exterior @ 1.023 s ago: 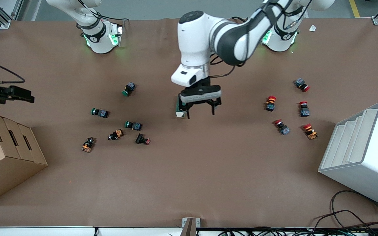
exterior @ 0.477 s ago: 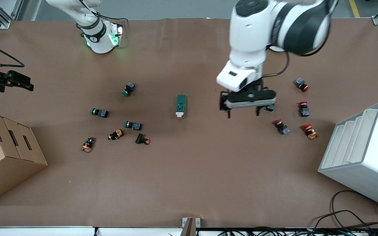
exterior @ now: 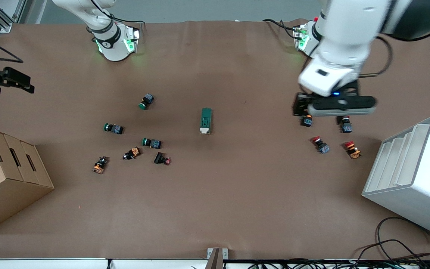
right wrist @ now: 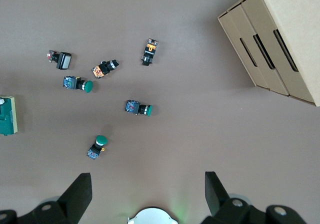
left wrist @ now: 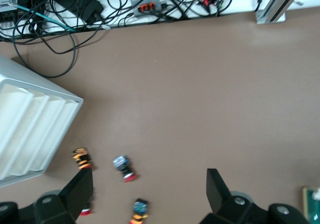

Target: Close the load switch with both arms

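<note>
The load switch point(exterior: 206, 120), a dark green block with a cream lever end, lies alone on the brown table near its middle. It also shows at the edge of the left wrist view point(left wrist: 312, 204) and of the right wrist view point(right wrist: 8, 115). My left gripper point(exterior: 334, 110) is open and empty, up over the red-capped push buttons point(left wrist: 125, 166) toward the left arm's end. My right gripper point(exterior: 13, 82) is open and empty, raised over the table's edge at the right arm's end. The switch is well left of its fingertips in the right wrist view point(right wrist: 147, 190).
Several green and orange push buttons point(exterior: 151, 142) lie scattered toward the right arm's end. A cardboard box point(exterior: 6, 175) stands there too. A white slotted rack point(exterior: 413, 175) stands at the left arm's end, with several red buttons point(exterior: 320, 144) beside it.
My left gripper has moved from beside the load switch toward the left arm's end, open and empty. The switch has stayed on the table. My right gripper has shifted slightly.
</note>
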`<state>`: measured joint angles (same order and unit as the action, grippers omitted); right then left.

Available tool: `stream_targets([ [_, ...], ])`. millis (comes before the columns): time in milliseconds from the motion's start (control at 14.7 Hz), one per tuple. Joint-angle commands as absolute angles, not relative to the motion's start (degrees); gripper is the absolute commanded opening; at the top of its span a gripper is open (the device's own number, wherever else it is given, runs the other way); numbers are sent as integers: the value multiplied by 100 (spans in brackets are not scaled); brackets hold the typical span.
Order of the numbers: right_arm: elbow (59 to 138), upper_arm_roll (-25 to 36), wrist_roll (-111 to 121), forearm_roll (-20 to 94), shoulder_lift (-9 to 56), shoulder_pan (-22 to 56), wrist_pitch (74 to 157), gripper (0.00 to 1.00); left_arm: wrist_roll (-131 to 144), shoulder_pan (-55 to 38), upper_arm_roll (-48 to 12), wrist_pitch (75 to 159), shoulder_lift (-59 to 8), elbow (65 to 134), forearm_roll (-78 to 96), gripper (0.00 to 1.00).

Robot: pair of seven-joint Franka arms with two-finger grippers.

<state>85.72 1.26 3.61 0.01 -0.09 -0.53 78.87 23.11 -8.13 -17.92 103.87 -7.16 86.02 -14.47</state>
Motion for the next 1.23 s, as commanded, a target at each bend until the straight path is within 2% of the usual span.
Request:
stream_targets([
  [0, 8965, 97, 343, 9, -369, -62, 8016, 100, 1471, -502, -1697, 10143, -414, 8578, -890, 100],
  [341, 9343, 105, 343, 9, -712, -61, 8191, 100, 220, -335, -932, 9221, -36, 8639, 51, 100],
  [614, 9334, 97, 343, 9, -721, -53, 8244, 100, 290, -149, -976, 9167, 483, 9271, 140, 100],
  [1159, 9316, 88, 352, 18, -712, -53, 8402, 100, -148, 0, -923, 9088, 545, 9246, 70, 100],
])
